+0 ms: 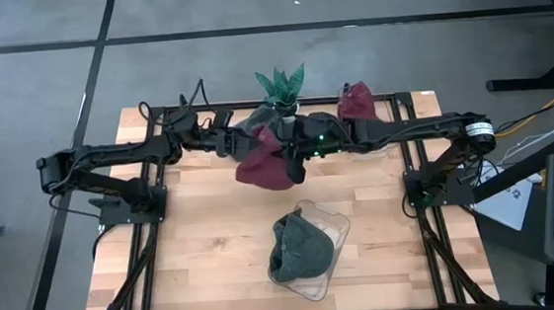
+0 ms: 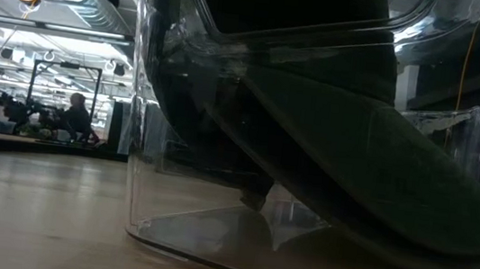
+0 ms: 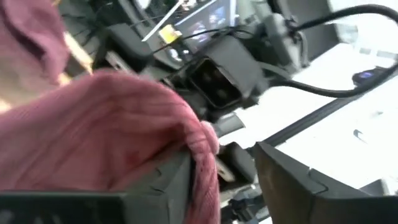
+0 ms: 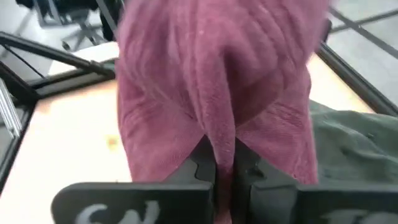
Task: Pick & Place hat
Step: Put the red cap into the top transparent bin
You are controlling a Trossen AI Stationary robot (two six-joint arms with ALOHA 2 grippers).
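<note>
A maroon knit hat (image 1: 264, 166) hangs between my two grippers over the table's far middle. My right gripper (image 1: 294, 160) comes in from the right and is shut on it. My left gripper (image 1: 234, 144) comes in from the left and stands open, with the hat's cloth (image 3: 106, 130) against one finger. A second maroon hat (image 1: 357, 100) lies at the back right. A dark green hat (image 1: 299, 249) sits in a clear container (image 1: 334, 228) near the front; in the low view that hat (image 2: 382, 160) leans against the container's wall (image 2: 144, 142). My left gripper (image 3: 224, 154) does not pinch the hat. The hat's ribbed edge (image 3: 203, 140) lies draped over one finger (image 3: 165, 183), and the other finger (image 3: 298, 186) stands free of it. My right gripper (image 4: 224, 158) pinches a gathered fold of the maroon hat (image 4: 222, 127) between its two fingers, several layers thick. The fingers come from the table's right, slanting downward. The hat is up off the table, bunched around the fingers.
A potted plant (image 1: 280, 85) stands at the far edge just behind the grippers. Black frame rails (image 1: 151, 195) run along both sides of the wooden table (image 1: 204, 240). Bare wood lies left of the clear container.
</note>
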